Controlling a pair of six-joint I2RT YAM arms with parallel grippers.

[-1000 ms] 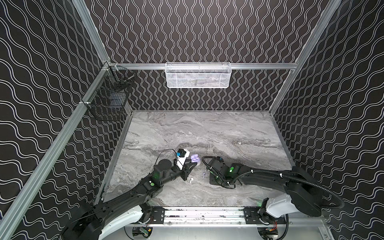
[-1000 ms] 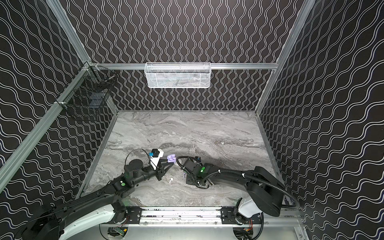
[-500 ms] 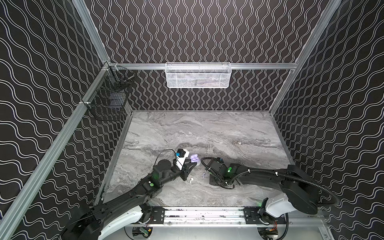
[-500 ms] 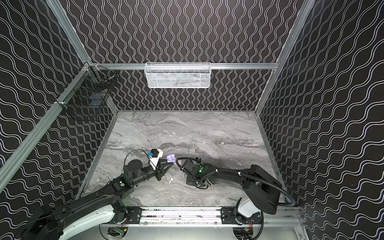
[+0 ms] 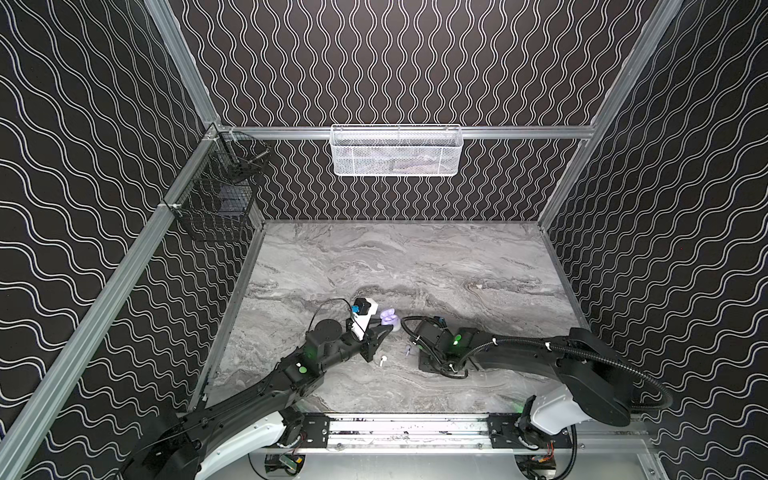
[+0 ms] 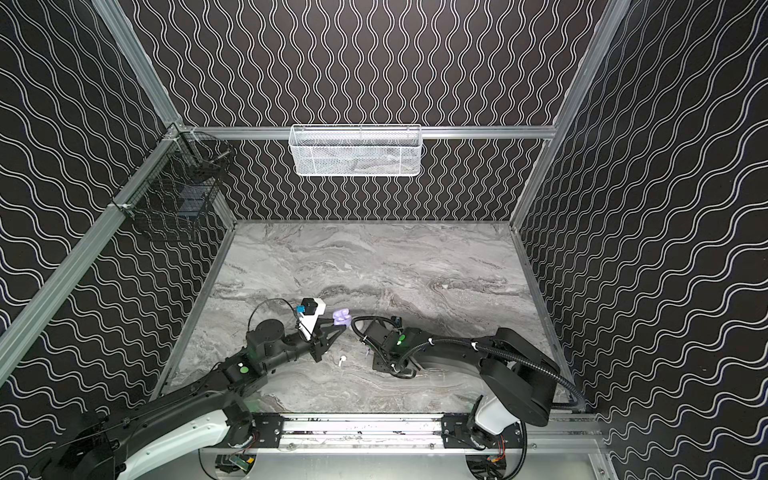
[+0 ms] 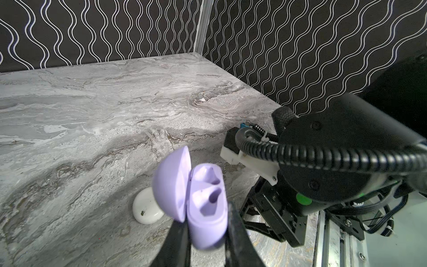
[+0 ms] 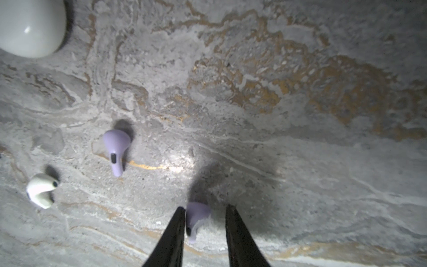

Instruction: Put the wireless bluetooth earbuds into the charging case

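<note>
In both top views the left gripper [image 5: 385, 326] pinched the open lilac case [image 5: 389, 316] over the table [image 5: 415, 266]. Its wrist view showed the sockets [image 7: 216, 196] empty. In the right wrist view the right gripper [image 8: 205, 208], jaws spread, straddled a lilac earbud [image 8: 196, 215] off-centre; closing could flick it away.

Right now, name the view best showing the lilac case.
Left wrist: the lilac case sits close, lid open, both sockets empty. In both top views it is a tiny speck; the right wrist view misses it.
</note>
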